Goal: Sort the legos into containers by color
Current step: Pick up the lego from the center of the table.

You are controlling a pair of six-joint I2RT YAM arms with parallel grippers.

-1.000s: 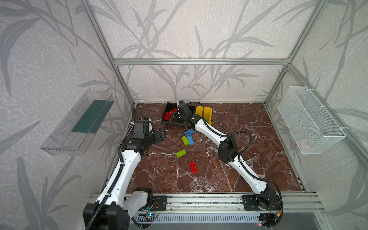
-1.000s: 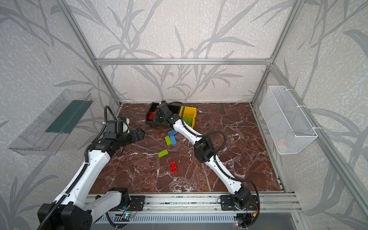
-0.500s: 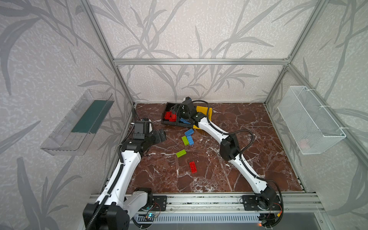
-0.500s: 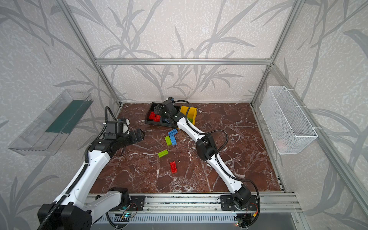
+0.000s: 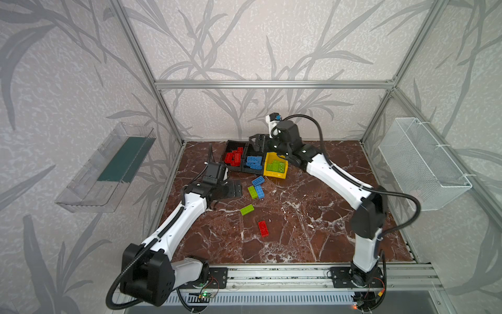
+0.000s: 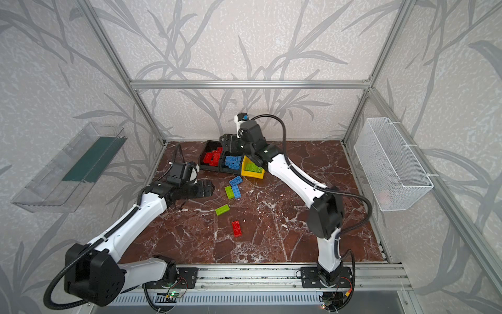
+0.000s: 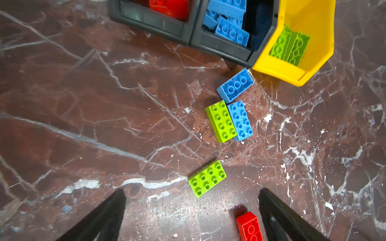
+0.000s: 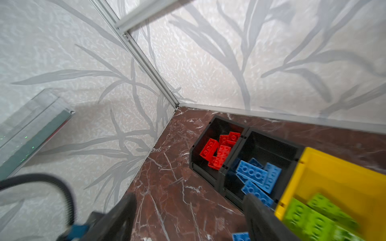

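- Presently in hand, by my reckoning: pick-up of a loose brick by the left gripper [image 5: 235, 189], which hovers low over the marble floor [image 7: 83, 104].
- Left gripper: jaws spread about as wide as they go. Nothing is held and nothing touched.
- Lone lime brick [image 7: 207, 179]: flat, studs up, just ahead of that gripper and between the lines of its two fingers. It is the likeliest target.
- Red brick [image 7: 249, 227]: flat, close by the inner side of one finger, apart from the lime one.
- Second lime brick [image 7: 221, 121] and a blue brick [image 7: 240, 120]: touching side by side, farther ahead.
- Another blue brick [image 7: 235, 84]: beyond those, at the near corner of the yellow bin [image 7: 313, 25]. I cannot tell whether the two touch.
- Handling advice: come straight down and turn the wrist so the fingers close across the lone lime brick's short width. Keep the near finger from nudging the red brick.
- Right gripper [image 8: 189, 198]: jaws well apart and empty, hanging above the bins.
- Ahead of it: red-filled black bin [image 8: 221, 122], then blue-filled black bin [image 8: 271, 144]. The yellow bin, holding lime bricks, sits beside one finger.
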